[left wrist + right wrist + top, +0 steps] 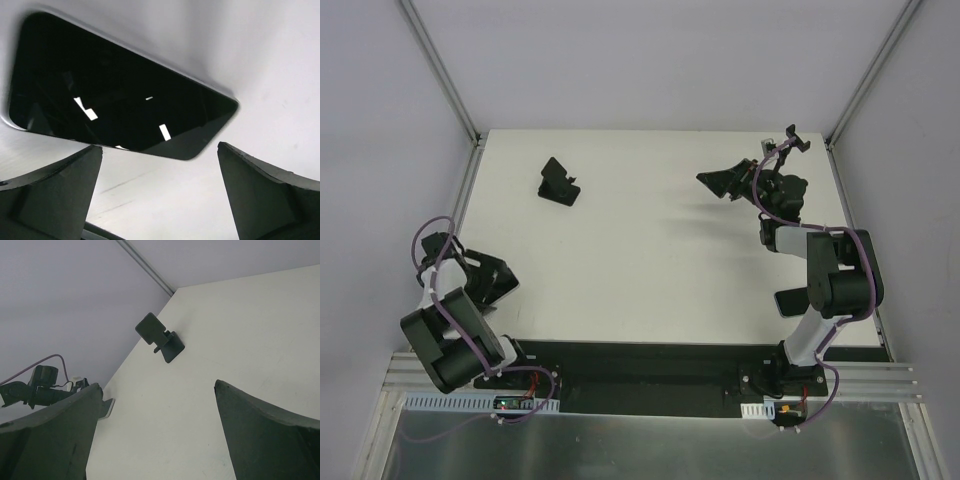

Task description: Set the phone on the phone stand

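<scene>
Both pairs of jaws hang spread and empty. Your left jaws sit low over the white desk [650,260], with the phone [115,95] lying flat just beyond their tips, its glossy black face mirroring bright patches of light. Your right jaws face the small folding stand [159,337] across the desk. The phone stand [792,142] shows toward the far left corner, near pale lilac-grey walls [380,120] and metal frame rails [441,70].

top overhead, far; wrists low, close; right shares folding stand [560,184] with top.
</scene>
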`<action>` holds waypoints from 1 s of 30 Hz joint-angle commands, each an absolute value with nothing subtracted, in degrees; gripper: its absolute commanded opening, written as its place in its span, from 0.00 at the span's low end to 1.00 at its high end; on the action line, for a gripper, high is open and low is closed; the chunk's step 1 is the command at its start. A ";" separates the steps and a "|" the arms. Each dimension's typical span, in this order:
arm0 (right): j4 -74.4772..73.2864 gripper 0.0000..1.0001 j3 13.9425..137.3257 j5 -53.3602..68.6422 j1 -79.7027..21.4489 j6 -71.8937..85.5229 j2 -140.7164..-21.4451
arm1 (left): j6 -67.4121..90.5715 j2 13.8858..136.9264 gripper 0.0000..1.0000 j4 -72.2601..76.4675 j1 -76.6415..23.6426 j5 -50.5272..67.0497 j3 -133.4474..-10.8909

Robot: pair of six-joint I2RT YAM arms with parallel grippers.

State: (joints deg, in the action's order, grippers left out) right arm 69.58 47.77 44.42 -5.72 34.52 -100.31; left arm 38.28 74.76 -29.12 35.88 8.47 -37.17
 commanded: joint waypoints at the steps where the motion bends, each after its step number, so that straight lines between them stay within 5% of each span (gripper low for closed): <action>1: 75.32 0.96 48.08 45.61 -5.27 35.07 -100.55 | 42.00 73.31 0.99 -21.80 30.86 19.68 -30.77; 12: 75.50 0.96 47.46 45.35 -5.01 35.15 -100.11 | 46.24 66.11 0.99 -23.80 19.07 10.84 -33.39; 20: 76.38 0.96 47.37 45.44 -4.92 35.77 -100.37 | 33.51 64.85 0.99 -32.43 37.95 4.40 -40.07; 30: 77.17 0.96 47.11 45.35 -4.31 36.47 -100.63 | 29.97 80.92 0.99 -38.15 42.79 -8.81 -48.34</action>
